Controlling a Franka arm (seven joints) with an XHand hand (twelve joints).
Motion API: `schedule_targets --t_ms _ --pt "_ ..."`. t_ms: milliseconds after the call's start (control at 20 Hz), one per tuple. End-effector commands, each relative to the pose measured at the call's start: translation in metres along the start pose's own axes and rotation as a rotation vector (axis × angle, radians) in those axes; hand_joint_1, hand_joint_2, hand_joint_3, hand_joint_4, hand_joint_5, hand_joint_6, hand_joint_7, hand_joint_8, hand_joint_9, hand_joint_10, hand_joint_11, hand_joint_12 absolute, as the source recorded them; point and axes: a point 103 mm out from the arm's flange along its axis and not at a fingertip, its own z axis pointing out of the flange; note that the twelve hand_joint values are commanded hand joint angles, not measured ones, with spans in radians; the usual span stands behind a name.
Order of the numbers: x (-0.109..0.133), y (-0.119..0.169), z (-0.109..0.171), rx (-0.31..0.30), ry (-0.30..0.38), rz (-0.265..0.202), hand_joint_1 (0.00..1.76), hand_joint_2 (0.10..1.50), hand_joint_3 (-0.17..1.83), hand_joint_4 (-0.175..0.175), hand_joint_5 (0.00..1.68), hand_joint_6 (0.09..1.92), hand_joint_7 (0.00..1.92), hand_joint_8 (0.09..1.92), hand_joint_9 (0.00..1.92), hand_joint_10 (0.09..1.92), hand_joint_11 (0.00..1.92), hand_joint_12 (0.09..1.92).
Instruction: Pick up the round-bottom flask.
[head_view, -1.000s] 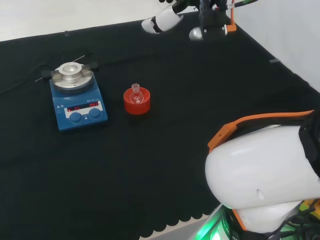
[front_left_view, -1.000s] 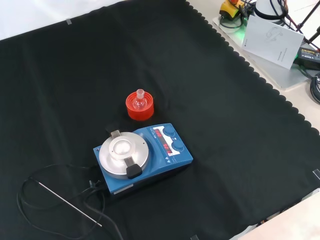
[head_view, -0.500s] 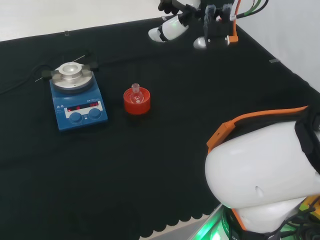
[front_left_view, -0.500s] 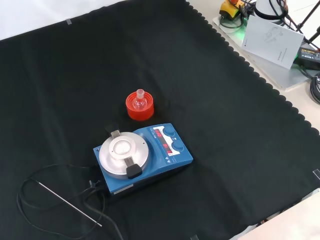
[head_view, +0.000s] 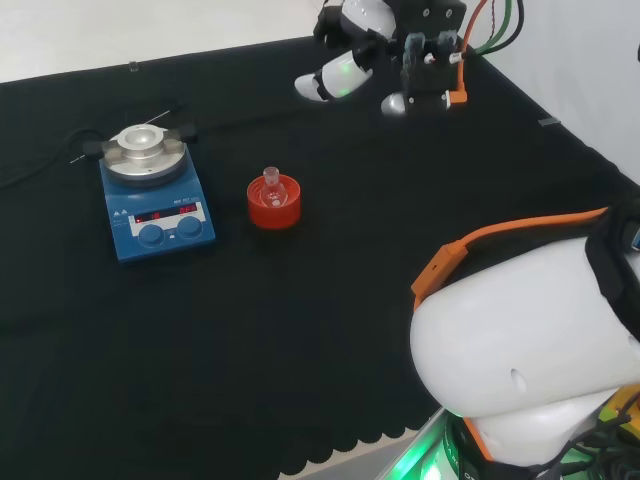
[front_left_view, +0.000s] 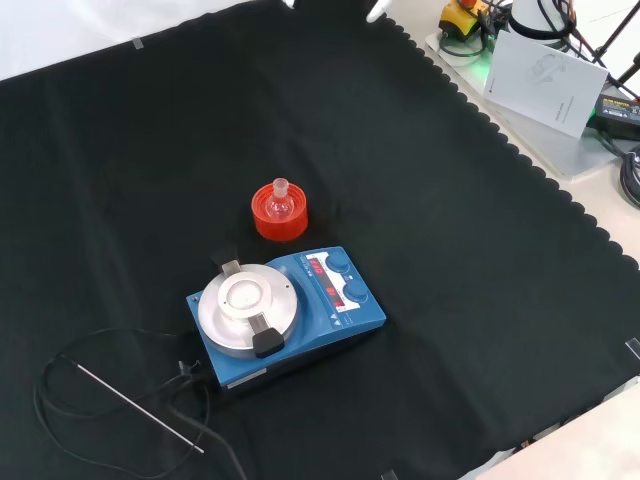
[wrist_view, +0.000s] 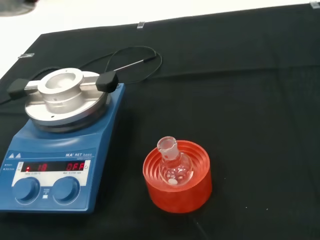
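Note:
A small clear round-bottom flask (head_view: 271, 186) stands upright in a red ribbed stand (head_view: 273, 208) near the middle of the black cloth. The front view shows the flask (front_left_view: 281, 200) on the stand (front_left_view: 281, 222) just behind the blue hotplate. Up close in the wrist view, the flask (wrist_view: 172, 163) sits in the stand (wrist_view: 177, 186) with its neck up. The hand (head_view: 345, 68) hovers far beyond and to the right of the flask in the head view, well apart from it, its fingers relaxed and holding nothing. A white fingertip (front_left_view: 377, 11) of it pokes in at the front view's top edge.
A blue hotplate stirrer (head_view: 156, 198) with a round metal top stands left of the stand in the head view, and a thin metal probe (front_left_view: 140, 407) on a black cable lies beside it. The arm's white links (head_view: 530, 350) stand at the head view's lower right.
The hand has come lower and closer to the flask in the head view, and a fingertip now enters the front view's top edge. Flask, stand and hotplate have not moved.

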Motion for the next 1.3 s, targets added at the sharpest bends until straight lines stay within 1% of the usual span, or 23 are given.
schedule_targets --t_ms 50,200,400,450,500,550,650,800,1000,1150,1300 --pt "-0.004 0.005 0.017 -0.005 0.031 -0.012 0.71 0.44 0.77 -0.112 0.33 0.70 0.46 0.80 0.40 0.87 0.05 1.53" --pt "-0.008 0.009 0.025 -0.016 0.046 -0.018 0.72 0.44 0.77 -0.112 0.33 0.71 0.48 0.81 0.41 0.87 0.05 1.53" --pt "-0.015 0.022 0.041 0.000 0.065 -0.029 0.72 0.44 0.77 -0.113 0.33 0.73 0.50 0.82 0.42 0.88 0.06 1.53" --pt "-0.016 0.026 0.045 0.004 0.061 -0.029 0.73 0.44 0.77 -0.114 0.32 0.73 0.51 0.82 0.42 0.88 0.06 1.53" --pt "-0.017 0.029 0.049 0.004 0.044 -0.026 0.73 0.43 0.77 -0.114 0.32 0.74 0.52 0.82 0.45 0.87 0.07 1.53" --pt "-0.018 0.032 0.053 0.005 0.042 -0.027 0.73 0.43 0.78 -0.115 0.32 0.75 0.53 0.83 0.49 0.87 0.08 1.53" --pt "-0.022 0.037 0.059 0.011 0.067 -0.035 0.73 0.43 0.78 -0.117 0.31 0.76 0.55 0.84 0.54 0.88 0.11 1.52" --pt "-0.027 0.043 0.065 0.011 0.079 -0.040 0.73 0.43 0.78 -0.118 0.31 0.77 0.57 0.85 0.56 0.88 0.12 1.52" --pt "-0.029 0.047 0.072 -0.010 0.094 -0.063 0.74 0.43 0.78 -0.120 0.31 0.78 0.59 0.86 0.60 0.88 0.14 1.52" --pt "-0.032 0.051 0.081 -0.003 0.117 -0.073 0.74 0.42 0.79 -0.123 0.31 0.79 0.61 0.87 0.66 0.89 0.19 1.50" --pt "-0.036 0.057 0.092 0.010 0.139 -0.085 0.74 0.42 0.79 -0.124 0.31 0.79 0.62 0.87 0.67 0.89 0.21 1.50"
